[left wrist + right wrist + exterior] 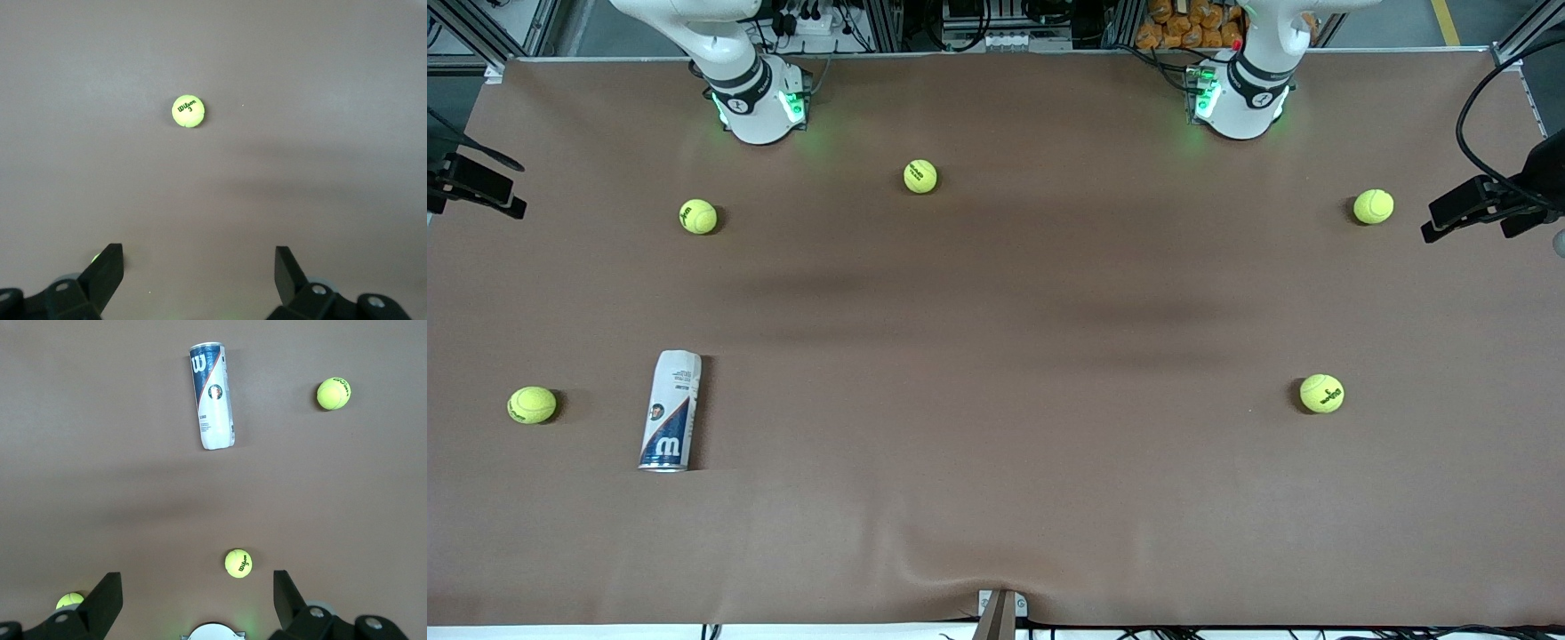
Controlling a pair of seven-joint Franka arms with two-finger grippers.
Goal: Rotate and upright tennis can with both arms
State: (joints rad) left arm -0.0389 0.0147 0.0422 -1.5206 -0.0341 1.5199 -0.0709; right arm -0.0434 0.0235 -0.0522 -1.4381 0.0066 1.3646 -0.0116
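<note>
Front view: found the slim cylindrical tennis can (671,411), white and navy with a red stripe and a white "W", lying on its side toward the right arm's end of the tabletop, silver metal rim pointing at the front camera. Found both white jointed arms waiting, rising from green-lit bases out of the top of that view.

Saw the black two-finger right claw (197,587) in the right wrist view, fingers spread wide and holding nothing, hanging high over the tabletop near the can, well out from its own arm's base. Saw the black left claw (197,267) in the left wrist view likewise spread and bare, high over the left arm's end of the tabletop, well apart from the can.

Noted a brown covering over the whole tabletop (996,356), with a wrinkle (925,551) near the edge nearest the front camera. Noted aluminium framing, cables and a heap of orange items (1192,22) along the arms' edge, plus black camera brackets (480,187) at the ends.

Counted five yellow-green tennis balls: one (532,404) near the can, at the right arm's end; one (698,216) roughly between the right arm's base and the can; one (920,176) between the two bases; two (1373,206) (1321,393) toward the left arm's end, the latter nearer the front camera and under the left claw.
</note>
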